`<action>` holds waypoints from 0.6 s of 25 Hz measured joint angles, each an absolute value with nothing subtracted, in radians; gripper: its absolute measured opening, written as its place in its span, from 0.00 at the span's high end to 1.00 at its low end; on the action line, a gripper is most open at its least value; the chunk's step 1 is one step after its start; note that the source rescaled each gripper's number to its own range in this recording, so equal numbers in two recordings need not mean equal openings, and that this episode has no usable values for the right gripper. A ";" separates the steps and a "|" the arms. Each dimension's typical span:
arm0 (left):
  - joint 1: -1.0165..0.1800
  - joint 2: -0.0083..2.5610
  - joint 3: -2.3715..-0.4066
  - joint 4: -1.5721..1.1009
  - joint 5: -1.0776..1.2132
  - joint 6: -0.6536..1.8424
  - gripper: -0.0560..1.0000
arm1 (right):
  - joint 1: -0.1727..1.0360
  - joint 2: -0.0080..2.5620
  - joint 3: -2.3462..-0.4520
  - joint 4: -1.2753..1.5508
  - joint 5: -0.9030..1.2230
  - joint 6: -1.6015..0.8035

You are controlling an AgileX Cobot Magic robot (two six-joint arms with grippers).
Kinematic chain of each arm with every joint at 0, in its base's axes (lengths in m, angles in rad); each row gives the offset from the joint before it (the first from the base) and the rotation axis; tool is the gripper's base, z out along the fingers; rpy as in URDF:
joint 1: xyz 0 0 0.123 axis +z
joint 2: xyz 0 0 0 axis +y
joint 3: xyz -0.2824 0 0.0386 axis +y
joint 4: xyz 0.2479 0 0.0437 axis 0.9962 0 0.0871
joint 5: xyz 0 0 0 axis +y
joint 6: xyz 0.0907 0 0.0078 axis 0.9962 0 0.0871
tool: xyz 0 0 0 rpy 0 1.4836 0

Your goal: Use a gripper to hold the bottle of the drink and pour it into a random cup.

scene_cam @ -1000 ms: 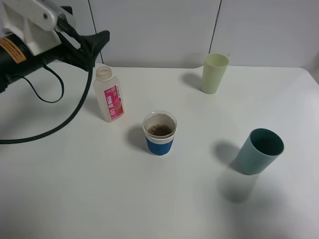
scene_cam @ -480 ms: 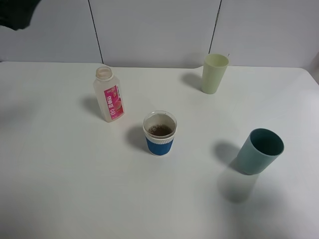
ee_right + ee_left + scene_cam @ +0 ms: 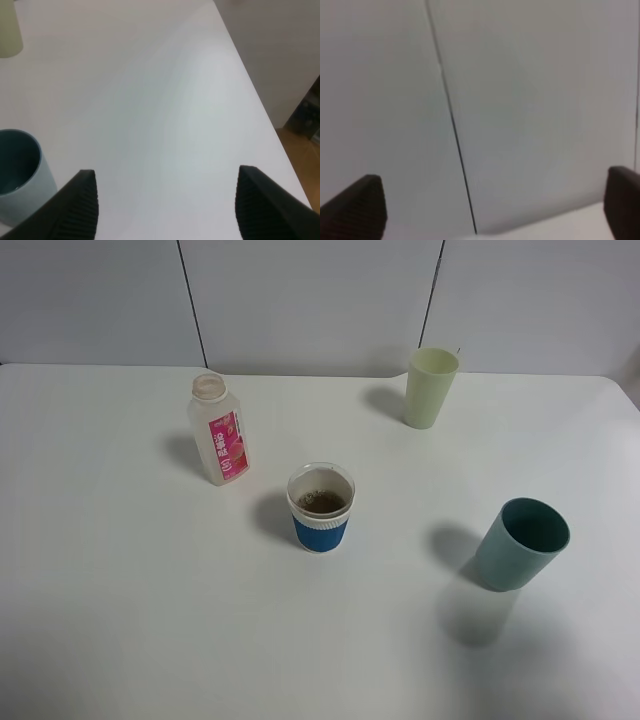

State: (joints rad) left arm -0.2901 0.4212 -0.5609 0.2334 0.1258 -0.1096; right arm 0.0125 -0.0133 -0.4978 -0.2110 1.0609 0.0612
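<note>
The bottle of the drink (image 3: pixel 218 440) stands upright and uncapped on the white table (image 3: pixel 150 620), left of centre, looking nearly empty. The cup (image 3: pixel 320 506), white with a blue sleeve, stands just right of it and holds brown liquid. Neither arm shows in the exterior high view. My left gripper (image 3: pixel 495 210) is open with nothing between its fingers (image 3: pixel 360 205), facing the grey wall panels. My right gripper (image 3: pixel 167 205) is also open and empty over the table's right side, its fingertips (image 3: pixel 75 205) wide apart.
A tall pale green cup (image 3: pixel 430 387) stands at the back of the table. A teal plastic cup (image 3: pixel 520 543) stands at the right and shows beside my right gripper as the teal cup (image 3: pixel 17 172). The table's right edge (image 3: pixel 260 105) drops off to the floor.
The left arm, close to the bottle's top a second ago, has pulled up and away to the left and out of the exterior high view. The bottle and the cups have not moved.
</note>
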 joint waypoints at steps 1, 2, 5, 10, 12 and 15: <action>-0.290 0.392 -0.561 0.233 0.164 -0.132 0.19 | 0.013 -0.013 -0.498 -0.211 1.061 0.061; -0.290 0.370 -0.561 0.231 0.209 -0.152 0.19 | 0.013 -0.013 -0.498 -0.211 1.061 0.061; -0.290 0.315 -0.561 0.195 0.330 -0.207 0.19 | 0.013 -0.013 -0.498 -0.211 1.061 0.061; -0.290 0.289 -0.561 0.078 0.521 -0.226 0.19 | 0.013 -0.013 -0.498 -0.211 1.061 0.061; -0.290 0.289 -0.561 0.034 0.590 -0.222 0.19 | 0.013 -0.013 -0.498 -0.211 1.061 0.061; -0.290 0.287 -0.561 -0.013 0.701 -0.171 0.19 | 0.013 -0.013 -0.498 -0.211 1.061 0.061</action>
